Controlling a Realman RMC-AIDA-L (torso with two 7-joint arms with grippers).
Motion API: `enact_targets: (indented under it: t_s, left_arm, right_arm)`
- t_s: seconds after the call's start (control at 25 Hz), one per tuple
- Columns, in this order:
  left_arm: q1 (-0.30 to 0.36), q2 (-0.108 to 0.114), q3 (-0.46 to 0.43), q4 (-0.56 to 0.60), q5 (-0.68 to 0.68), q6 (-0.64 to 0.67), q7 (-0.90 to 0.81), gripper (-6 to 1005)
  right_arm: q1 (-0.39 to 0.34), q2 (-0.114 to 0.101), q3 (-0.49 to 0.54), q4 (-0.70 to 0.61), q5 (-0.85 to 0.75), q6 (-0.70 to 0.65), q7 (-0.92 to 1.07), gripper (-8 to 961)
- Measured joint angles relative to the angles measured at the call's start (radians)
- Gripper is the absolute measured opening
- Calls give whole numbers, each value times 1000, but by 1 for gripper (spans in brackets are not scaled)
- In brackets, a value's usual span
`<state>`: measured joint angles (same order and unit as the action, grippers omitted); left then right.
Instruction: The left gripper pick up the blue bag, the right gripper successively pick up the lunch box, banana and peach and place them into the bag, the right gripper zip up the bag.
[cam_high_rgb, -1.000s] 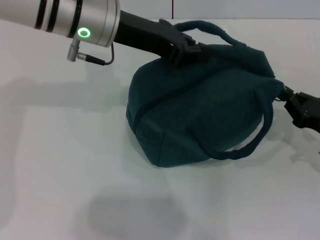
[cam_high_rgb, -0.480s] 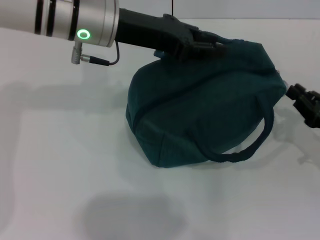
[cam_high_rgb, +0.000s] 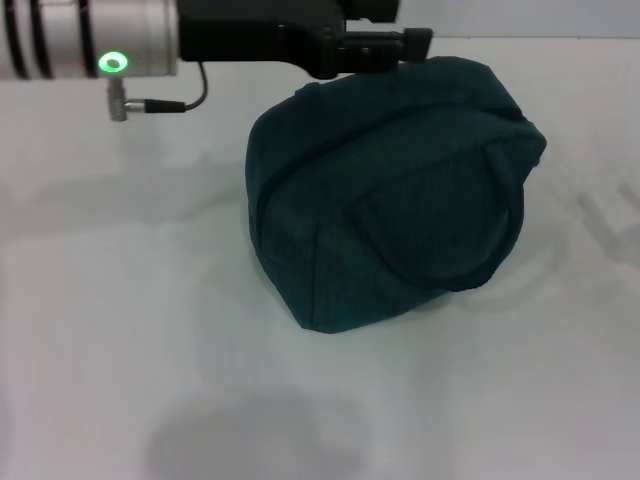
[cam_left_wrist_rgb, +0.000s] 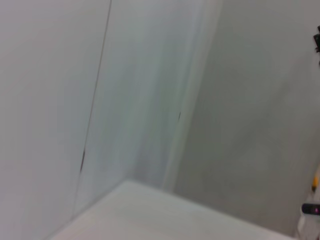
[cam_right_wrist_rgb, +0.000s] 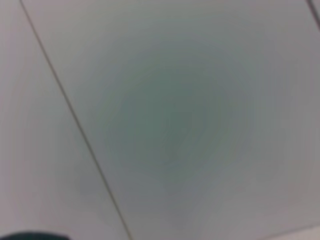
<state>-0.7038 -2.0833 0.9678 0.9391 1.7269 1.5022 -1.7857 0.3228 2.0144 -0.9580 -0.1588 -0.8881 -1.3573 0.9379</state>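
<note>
The dark teal fabric bag (cam_high_rgb: 390, 190) sits closed on the white table (cam_high_rgb: 120, 330), one rope handle lying across its side. The black left gripper (cam_high_rgb: 385, 45) is at the bag's top far edge; whether its fingers grip anything I cannot tell.

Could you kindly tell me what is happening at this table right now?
A large dark teal fabric bag sits closed on the white table, one rope-like handle draped down its front. The black left tool on its black and silver arm is at the bag's top far edge; whether it grips anything cannot be seen. The right tool is out of view. No lunch box, banana or peach shows outside the bag.
</note>
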Motion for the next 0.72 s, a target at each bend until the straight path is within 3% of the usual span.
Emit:
enact_targets:
  t_s: [0.16,0.4,0.56,0.72]
  left_arm:
    - [106,-2,5,0,-162,24,174,668]
    - [289,-3,9,-41,-394,71,386,701]
    - [361,1,5,-86,-427,137,465,700]
    - [416,-2,9,-128,-415,174,550,701]
  right_arm:
    - [-7,-2,22,-48,0,-139,0,570]
    - [3,-22,-3,-226,-73,-352,72,567]
    - [33,-54,-5,-405,-233,-365,244,565]
    - [91,-81,-2,-496,-360,-361,384,567]
